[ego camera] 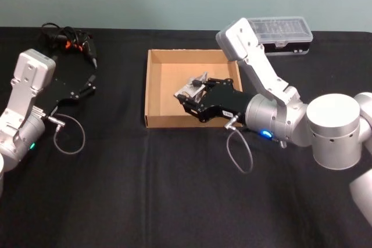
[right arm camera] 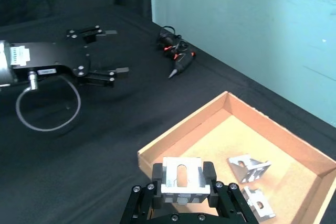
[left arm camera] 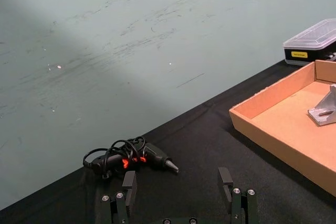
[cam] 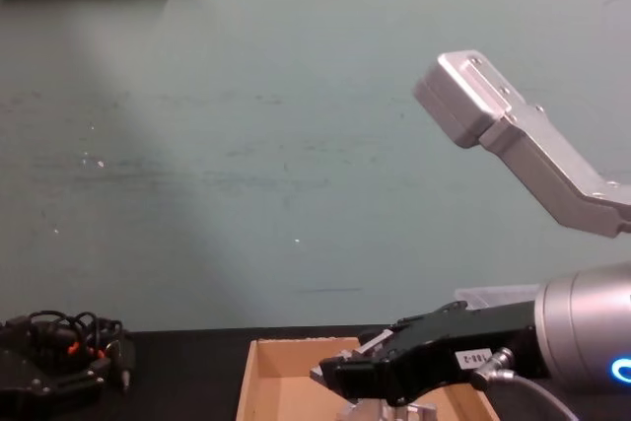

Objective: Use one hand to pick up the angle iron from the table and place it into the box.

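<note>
The tan box (ego camera: 168, 71) sits mid-table on the black table (ego camera: 174, 190). My right gripper (ego camera: 189, 97) hovers over the box's front part, shut on a silver angle iron (ego camera: 192, 87). In the right wrist view the angle iron (right arm camera: 181, 183) is clamped between both fingers of the gripper (right arm camera: 182, 176), above the box's near corner (right arm camera: 184, 127). Two more angle irons (right arm camera: 248, 167) lie on the box floor. My left gripper (ego camera: 87, 89) rests open at the far left; its fingers (left arm camera: 128, 186) stand wide apart with nothing between them.
A black glue gun with a tangled cord (ego camera: 72, 40) lies at the back left. A clear plastic case (ego camera: 282, 30) stands behind the box at the back right. A loose cable loop (ego camera: 70, 135) hangs by the left arm.
</note>
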`<action>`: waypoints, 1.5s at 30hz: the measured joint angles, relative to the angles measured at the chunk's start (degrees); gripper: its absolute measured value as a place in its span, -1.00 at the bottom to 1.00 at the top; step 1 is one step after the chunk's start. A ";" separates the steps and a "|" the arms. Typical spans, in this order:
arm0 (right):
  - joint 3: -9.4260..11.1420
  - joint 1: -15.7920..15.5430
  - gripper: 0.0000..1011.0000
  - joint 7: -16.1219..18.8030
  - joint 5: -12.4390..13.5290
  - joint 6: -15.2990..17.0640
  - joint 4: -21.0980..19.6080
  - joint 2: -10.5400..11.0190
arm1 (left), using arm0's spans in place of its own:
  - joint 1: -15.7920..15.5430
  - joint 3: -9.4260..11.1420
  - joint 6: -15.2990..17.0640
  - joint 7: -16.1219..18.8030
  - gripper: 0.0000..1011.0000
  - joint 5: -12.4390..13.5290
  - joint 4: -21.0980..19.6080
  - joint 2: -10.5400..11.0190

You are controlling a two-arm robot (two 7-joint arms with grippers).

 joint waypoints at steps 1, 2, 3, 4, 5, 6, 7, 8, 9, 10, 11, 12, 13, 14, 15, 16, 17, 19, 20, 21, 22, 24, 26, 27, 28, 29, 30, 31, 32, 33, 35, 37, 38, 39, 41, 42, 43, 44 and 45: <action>0.02 0.26 -0.11 0.02 0.00 0.02 0.30 -0.11 | 0.00 0.00 0.00 0.00 1.00 0.00 0.00 0.00; 0.03 0.52 -0.11 0.04 0.00 0.04 0.65 -0.22 | 0.00 0.00 0.00 0.00 1.00 0.00 0.00 0.00; 0.05 0.79 -0.11 0.06 0.00 0.06 0.97 -0.31 | 0.00 0.00 0.00 0.00 1.00 0.00 0.00 0.00; 0.07 1.40 -0.11 0.07 -0.02 0.08 1.65 -0.55 | 0.00 0.00 0.00 0.00 1.00 0.00 0.00 0.00; 0.07 1.61 -0.11 0.09 -0.02 0.09 1.89 -0.63 | 0.00 0.00 0.00 0.00 1.00 0.00 0.00 0.00; 0.08 2.11 -0.11 0.13 -0.02 0.08 2.62 -0.85 | 0.00 0.00 0.00 0.00 1.00 0.00 0.00 0.00; 0.07 2.35 -0.10 0.16 -0.03 0.08 2.99 -0.96 | 0.00 0.00 0.00 0.00 1.00 0.00 0.00 0.00; 0.07 2.64 -0.11 0.17 -0.04 0.07 3.42 -1.08 | 0.00 0.00 0.00 0.00 1.00 0.00 0.00 0.00; 0.01 3.30 -0.11 0.22 -0.11 0.03 4.23 -1.35 | 0.00 0.00 0.00 0.00 1.00 0.00 0.00 0.00; -0.04 3.58 -0.10 0.25 -0.15 -0.01 4.64 -1.48 | 0.00 0.00 0.00 0.00 1.00 0.00 0.00 0.00; -0.10 3.85 -0.10 0.28 -0.20 -0.06 5.04 -1.60 | 0.00 0.00 0.00 0.00 1.00 0.00 0.00 0.00; -0.18 4.15 -0.11 0.32 -0.24 -0.11 5.45 -1.72 | 0.00 0.00 0.00 0.00 1.00 0.00 0.00 0.00; -0.33 4.69 -0.11 0.46 -0.39 -0.21 6.07 -1.93 | 0.00 0.00 0.00 0.00 1.00 0.00 0.00 0.00; -0.43 5.00 -0.11 0.51 -0.48 -0.28 6.42 -2.05 | 0.00 0.00 0.00 0.00 1.00 0.00 0.00 0.00; -0.58 5.66 -0.11 0.57 -0.65 -0.45 7.21 -2.33 | 0.00 0.00 0.00 0.00 1.00 0.00 0.00 0.00; -0.66 5.97 -0.11 0.60 -0.71 -0.55 7.62 -2.46 | 0.00 0.00 0.00 0.00 1.00 0.00 0.00 0.00; -0.74 6.29 -0.11 0.62 -0.80 -0.65 8.00 -2.61 | 0.00 0.00 0.00 0.00 1.00 0.00 0.00 0.00; -0.86 6.97 -0.10 0.68 -0.97 -0.91 8.71 -2.89 | 0.00 0.00 0.00 0.00 1.00 0.00 0.00 0.00; -0.97 7.64 -0.10 0.77 -1.12 -1.20 9.52 -3.15 | 0.00 0.00 0.00 0.00 1.00 0.00 0.00 0.00; -1.02 7.96 -0.11 0.86 -1.19 -1.33 9.92 -3.27 | 0.00 0.00 0.00 0.00 1.00 0.00 0.00 0.00; -1.13 8.66 -0.11 1.00 -1.35 -1.53 10.65 -3.51 | 0.00 0.00 0.00 0.00 1.00 0.00 0.00 0.00; -1.26 9.38 -0.11 1.12 -1.50 -1.62 11.51 -3.76 | 0.00 0.00 0.00 0.00 1.00 0.00 0.00 0.00; -1.46 10.47 -0.11 1.31 -1.73 -1.61 12.83 -4.15 | 0.00 0.00 0.00 0.00 1.00 0.00 0.00 0.00; -1.53 10.82 -0.11 1.37 -1.81 -1.57 13.26 -4.31 | 0.00 0.00 0.00 0.00 1.00 0.00 0.00 0.00; -1.66 11.49 -0.11 1.44 -1.93 -1.40 14.32 -4.65 | 0.00 0.00 0.00 0.00 1.00 0.00 0.00 0.00; -1.71 11.84 -0.11 1.45 -1.97 -1.25 14.82 -4.85 | 0.00 0.00 0.00 0.00 1.00 0.00 0.00 0.00; -1.74 12.17 -0.11 1.48 -1.99 -1.08 15.26 -5.06 | 0.00 0.00 0.00 0.00 1.00 0.00 0.00 0.00; -1.79 12.51 -0.11 1.49 -2.02 -0.95 15.76 -5.26 | 0.00 0.00 0.00 0.00 1.00 0.00 0.00 0.00; -1.93 13.19 -0.11 1.49 -2.17 -0.56 16.95 -5.73 | 0.00 0.00 0.00 0.00 1.00 0.00 0.00 0.00; -2.01 13.43 -0.11 1.50 -2.24 -0.42 17.32 -5.89 | 0.00 0.00 0.00 0.00 1.00 0.00 0.00 0.00; -2.26 14.43 -0.11 1.52 -2.46 0.16 18.83 -6.55 | 0.00 0.00 0.00 0.00 1.00 0.00 0.00 0.00; -2.42 15.03 -0.10 1.54 -2.60 0.58 19.82 -7.00 | 0.00 0.00 0.00 0.00 1.00 0.00 0.00 0.00; -2.49 15.29 -0.11 1.55 -2.67 0.74 20.22 -7.18 | 0.00 0.00 0.00 0.00 1.00 0.00 0.00 0.00; -2.69 15.94 -0.11 1.57 -2.86 1.13 21.27 -7.62 | 0.00 0.00 0.00 0.00 1.00 0.00 0.00 0.00; -3.05 16.82 -0.11 1.70 -3.21 1.63 22.61 -8.21 | 0.00 0.00 0.00 0.00 1.00 0.00 0.00 0.00; -3.16 17.06 -0.11 1.77 -3.33 1.78 23.00 -8.37 | 0.00 0.00 0.00 0.00 1.00 0.00 0.00 0.00; -3.25 17.29 -0.11 1.83 -3.42 1.91 23.36 -8.53 | 0.00 0.00 0.00 0.00 1.00 0.00 0.00 0.00; -3.35 17.56 -0.11 1.88 -3.55 2.07 23.77 -8.72 | 0.00 0.00 0.00 0.00 1.00 0.00 0.00 0.00; -3.52 18.04 -0.11 1.96 -3.77 2.29 24.52 -9.05 | 0.00 0.00 0.00 0.00 1.00 0.00 0.00 0.00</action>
